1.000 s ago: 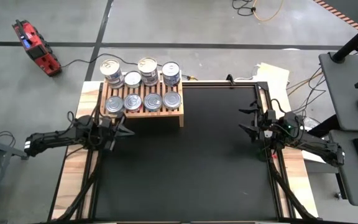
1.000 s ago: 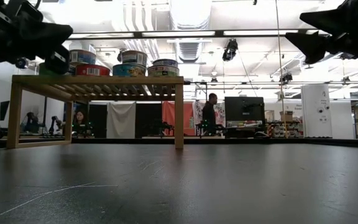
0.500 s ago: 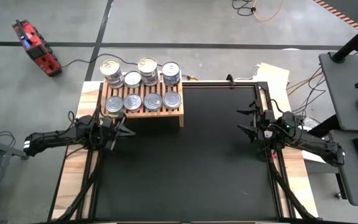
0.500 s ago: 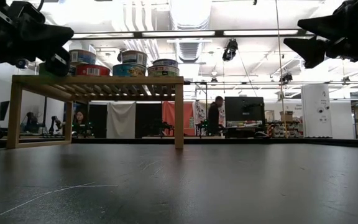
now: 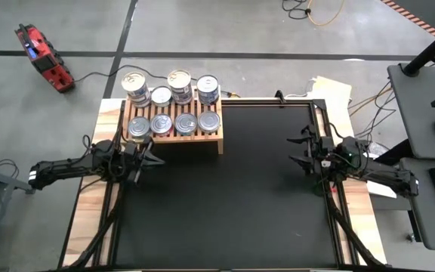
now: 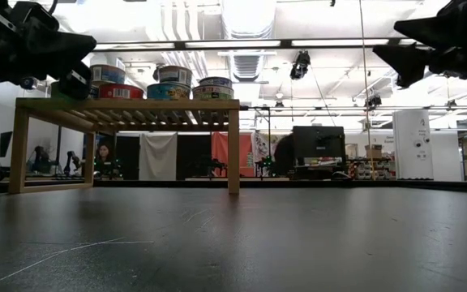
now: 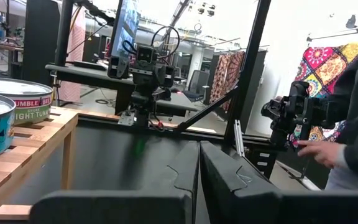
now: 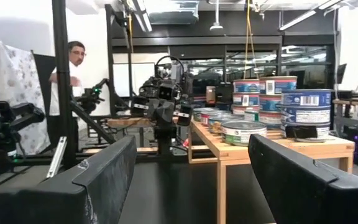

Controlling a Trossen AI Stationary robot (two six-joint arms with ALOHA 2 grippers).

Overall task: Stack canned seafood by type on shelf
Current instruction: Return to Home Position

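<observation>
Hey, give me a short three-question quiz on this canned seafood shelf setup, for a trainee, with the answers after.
1. True or false: the right gripper is open and holds nothing.
2. Which gripper is nearer the shelf: A, the left gripper, or B, the right one?
3. In the high view, how many cans show their lids on the shelf?
Key: 1 true; 2 A; 3 eight.
</observation>
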